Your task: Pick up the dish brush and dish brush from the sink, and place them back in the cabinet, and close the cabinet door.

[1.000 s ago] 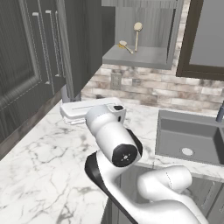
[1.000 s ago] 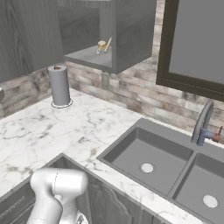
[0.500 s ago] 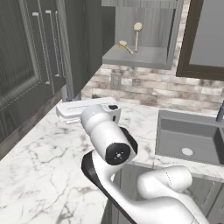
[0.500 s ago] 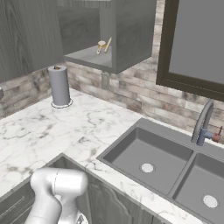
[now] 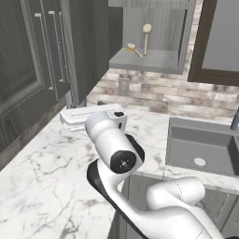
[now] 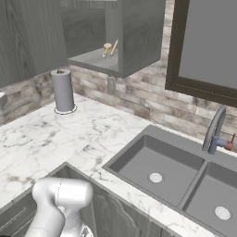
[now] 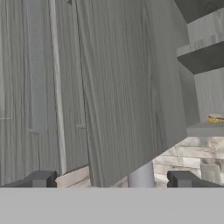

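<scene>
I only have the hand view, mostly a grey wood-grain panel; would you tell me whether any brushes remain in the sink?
Observer: None. Both basins of the dark grey rectangular double-basin sink hold just their white round drain discs.
Operator: Thank you. Where are the brushes, then?
Observer: Both small cream-headed, wooden-handled dish brushes are on the flat grey shelf of the grey wood-grain wall cabinet: one stands upright at the back, the other lies beside it.
Operator: Is that panel in front of me the cabinet door?
Observer: Yes. The grey wood-grain cabinet door is swung open to the shelf's left, and a grey paper-towel roll stands on the marble counter below.
</scene>
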You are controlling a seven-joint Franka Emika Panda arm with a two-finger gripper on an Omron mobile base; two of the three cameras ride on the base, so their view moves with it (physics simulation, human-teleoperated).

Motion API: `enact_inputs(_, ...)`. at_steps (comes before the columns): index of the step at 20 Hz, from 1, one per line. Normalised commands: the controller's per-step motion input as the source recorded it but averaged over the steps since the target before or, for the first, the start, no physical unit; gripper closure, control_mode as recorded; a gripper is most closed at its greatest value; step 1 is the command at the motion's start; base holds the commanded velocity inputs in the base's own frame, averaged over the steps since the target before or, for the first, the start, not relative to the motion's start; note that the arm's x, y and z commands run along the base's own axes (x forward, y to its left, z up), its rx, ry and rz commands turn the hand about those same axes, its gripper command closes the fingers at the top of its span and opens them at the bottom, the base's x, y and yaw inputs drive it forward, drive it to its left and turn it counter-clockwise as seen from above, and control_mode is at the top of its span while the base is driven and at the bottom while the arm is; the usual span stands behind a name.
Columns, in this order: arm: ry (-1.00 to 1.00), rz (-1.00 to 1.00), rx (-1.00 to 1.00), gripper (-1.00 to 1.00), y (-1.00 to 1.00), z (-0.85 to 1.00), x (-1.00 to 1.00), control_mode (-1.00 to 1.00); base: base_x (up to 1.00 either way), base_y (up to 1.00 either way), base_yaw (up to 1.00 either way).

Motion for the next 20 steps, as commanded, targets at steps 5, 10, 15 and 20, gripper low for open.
enact_inputs(5, 0.00, 0.00, 0.00, -1.00, 0.01, 0.00, 0.13, -1.00, 0.00, 0.00, 0.00)
enact_inputs(10, 0.00, 0.00, 0.00, -1.00, 0.12, 0.00, 0.14, -1.00, 0.00, 0.00, 0.00)
enact_inputs(15, 0.00, 0.00, 0.00, -1.00, 0.13, 0.00, 0.11, -1.00, 0.00, 0.00, 0.00)
enact_inputs(20, 0.00, 0.00, 0.00, -1.00, 0.10, -0.02, 0.12, -1.00, 0.00, 0.00, 0.00)
